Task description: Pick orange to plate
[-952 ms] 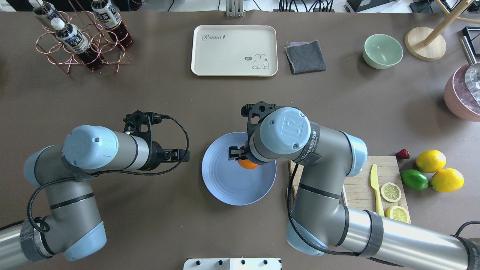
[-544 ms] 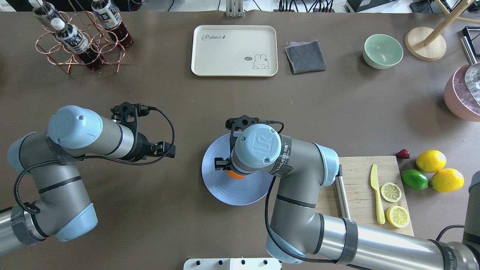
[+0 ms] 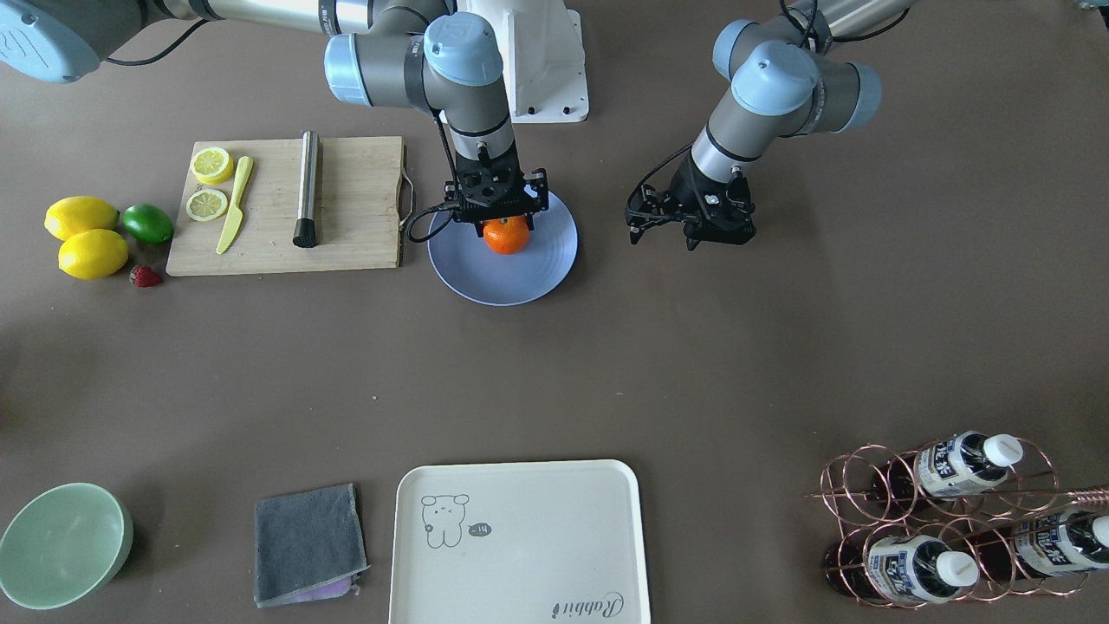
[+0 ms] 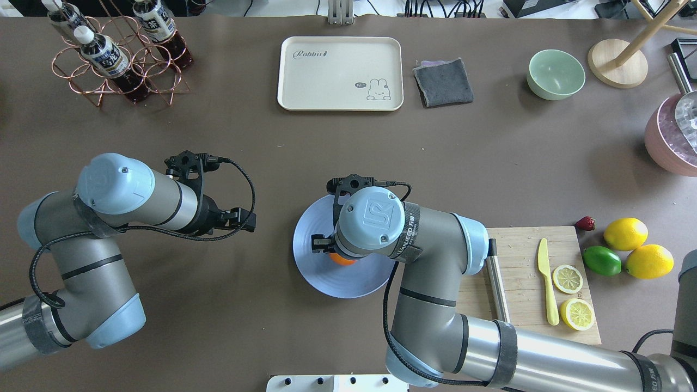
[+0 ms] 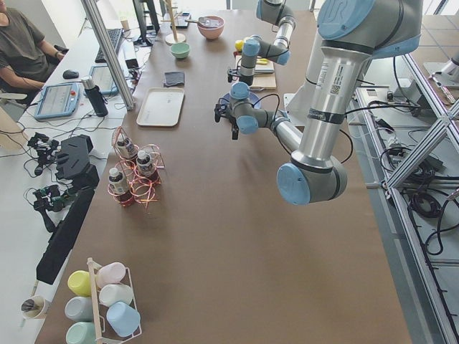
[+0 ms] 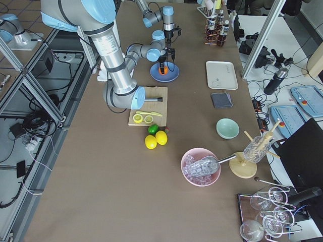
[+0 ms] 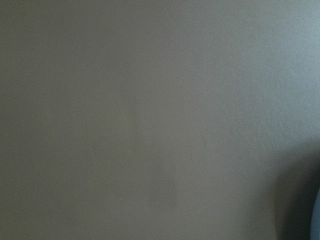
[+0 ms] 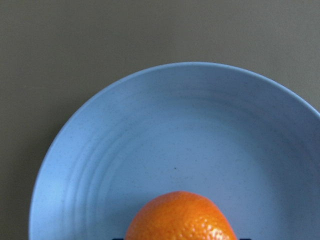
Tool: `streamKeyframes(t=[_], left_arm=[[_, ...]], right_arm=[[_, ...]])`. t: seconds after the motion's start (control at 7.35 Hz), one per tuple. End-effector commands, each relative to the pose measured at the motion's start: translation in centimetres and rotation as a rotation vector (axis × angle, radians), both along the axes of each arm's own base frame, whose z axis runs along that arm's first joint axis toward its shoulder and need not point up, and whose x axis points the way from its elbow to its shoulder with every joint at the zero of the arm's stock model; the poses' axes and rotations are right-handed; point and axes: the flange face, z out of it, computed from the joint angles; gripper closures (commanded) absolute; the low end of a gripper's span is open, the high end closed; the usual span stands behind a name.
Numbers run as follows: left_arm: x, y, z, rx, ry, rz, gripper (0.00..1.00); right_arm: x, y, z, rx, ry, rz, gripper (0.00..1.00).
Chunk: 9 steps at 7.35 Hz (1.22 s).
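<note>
The orange (image 3: 506,236) sits low over the middle of the pale blue plate (image 3: 537,269), and I cannot tell if it touches it. My right gripper (image 3: 504,227) points straight down with a finger on either side of the fruit, opening around it. From overhead the right wrist hides most of the orange (image 4: 342,259), and the plate (image 4: 310,261) shows around the arm. The right wrist view has the orange (image 8: 180,217) at its bottom edge with the plate (image 8: 150,140) beneath. My left gripper (image 4: 246,219) hangs over bare table left of the plate, open and holding nothing.
Right of the plate lies a wooden cutting board (image 4: 523,261) with a yellow knife (image 4: 546,283), lemon halves and a metal rod. Two lemons (image 4: 626,233) and a lime (image 4: 601,260) lie beyond it. At the far edge stand a cream tray (image 4: 340,73), grey cloth, green bowl (image 4: 555,73) and bottle rack (image 4: 117,54).
My right arm has swung left and back toward the robot, carrying the orange from the plate's right part to its middle. My left arm has drawn back to the left.
</note>
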Motion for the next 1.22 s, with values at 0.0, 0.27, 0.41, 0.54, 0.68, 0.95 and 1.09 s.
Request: streamKeyframes(t=[0.0, 0.27, 0.41, 0.54, 0.68, 0.95, 1.09], left_arm=[[-1.8, -0.6, -0.5, -0.062, -0.019, -0.056, 0.03], [-7.3, -3.0, -2.6, -0.117, -0.063, -0.084, 0.03], [-10.2, -4.7, -1.3, -0.027, -0.091, -0.063, 0.03], [-13.8, -5.0, 2.5, 0.055, -0.143, 0.021, 0.03], [-20.4, -6.2, 6.7, 0.086, -0.166, 0.065, 0.03], [-33.9, -6.5, 15.7, 0.176, -0.22, 0.137, 0.03], [-38.9, -4.9, 19.9, 0.156, -0.221, 0.142, 0.03]], right_arm=[[2.8, -0.2, -0.9, 0.012, -0.034, 0.013, 0.0], [11.3, -4.4, 0.7, -0.06, -0.038, 0.037, 0.0], [16.9, -7.5, 3.2, -0.08, -0.016, 0.03, 0.0], [23.6, -11.3, 6.1, -0.035, -0.005, -0.016, 0.0], [30.2, -13.4, 11.0, 0.003, 0.025, -0.071, 0.0], [44.7, -15.4, 23.5, 0.091, 0.117, -0.18, 0.0], [51.8, -14.9, 29.2, 0.112, 0.132, -0.223, 0.0]])
